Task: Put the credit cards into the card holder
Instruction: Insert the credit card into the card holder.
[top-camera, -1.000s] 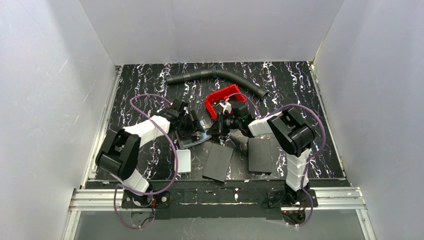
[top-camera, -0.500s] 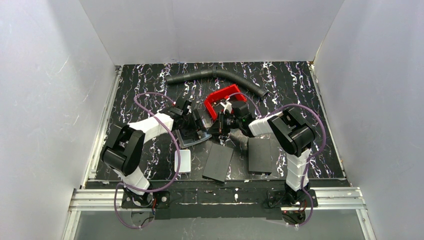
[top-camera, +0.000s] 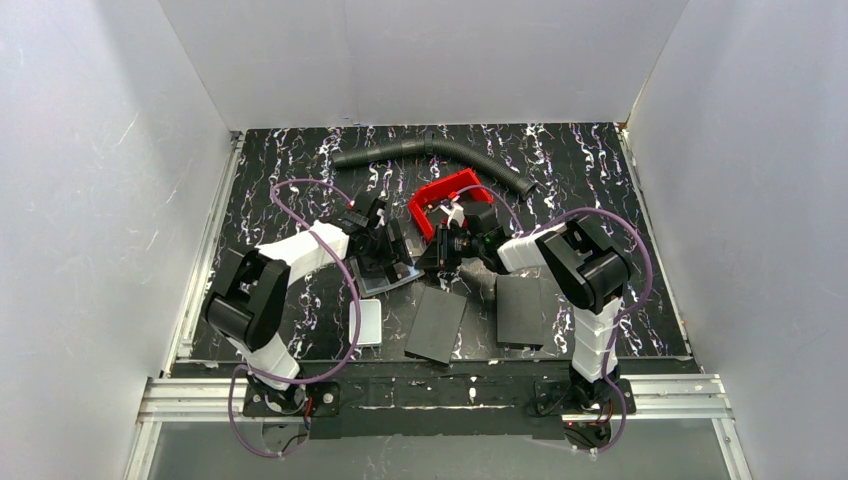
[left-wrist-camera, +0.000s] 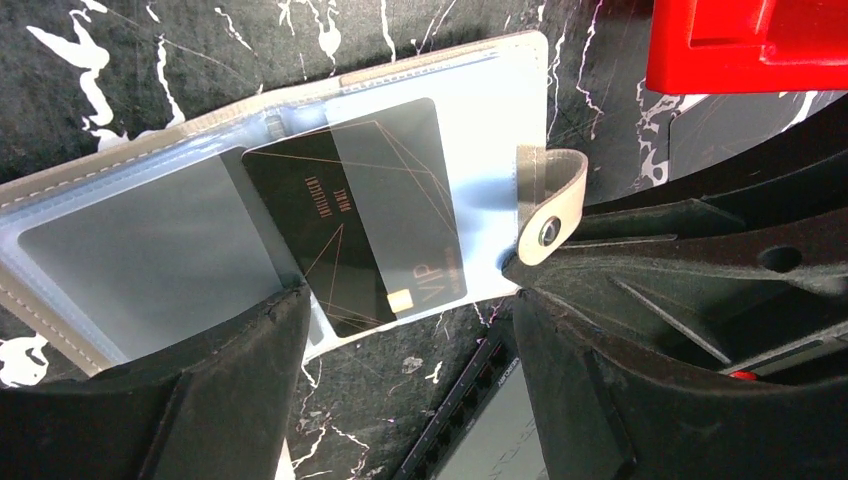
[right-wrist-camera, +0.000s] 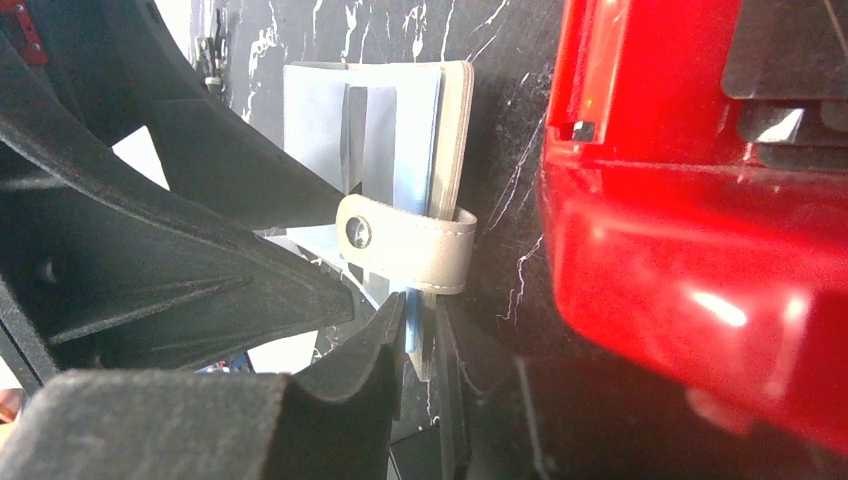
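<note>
Left claw is standing apart over the grey-brown folding card holder. Right claw is pinching its edge. Black gold-lined credit card is sitting askew, half-sleeved. Any tug, I judge, is risking a jam.

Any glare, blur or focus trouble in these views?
Top external: evenly lit, sharp, but the grey-brown folding card holder is tiny in frame. Left wrist: its clear sleeves glare pale blue, yet the dark card reads clearly. Right wrist: the red plastic tray is close, blurred, with bright hot spots.
</note>
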